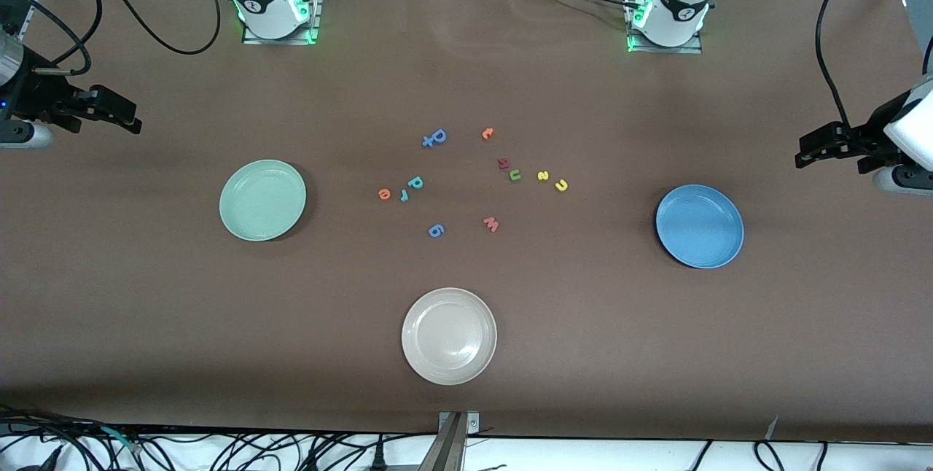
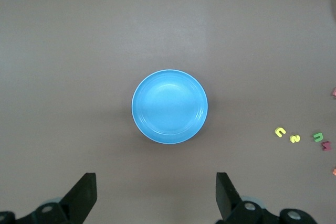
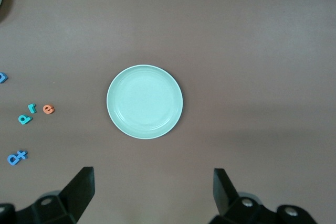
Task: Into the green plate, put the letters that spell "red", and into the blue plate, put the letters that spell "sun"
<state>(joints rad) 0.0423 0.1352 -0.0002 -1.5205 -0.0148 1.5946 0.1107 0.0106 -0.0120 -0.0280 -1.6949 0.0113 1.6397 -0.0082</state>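
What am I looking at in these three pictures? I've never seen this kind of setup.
Two robot arms are bolted along one edge of a brown table. The wide picture comes from a high camera facing them; the other two come from cameras on each arm's wrist, looking down past its grasping tool.

The left tool hangs open over the table beside the blue plate, holding nothing. The right tool hangs open beside the green plate, also empty.

A white plate sits nearest the front camera. Small foam letters lie scattered mid-table, none on a plate yet: an orange e, teal d and teal r; a yellow s, yellow arch and green arch; plus several others.
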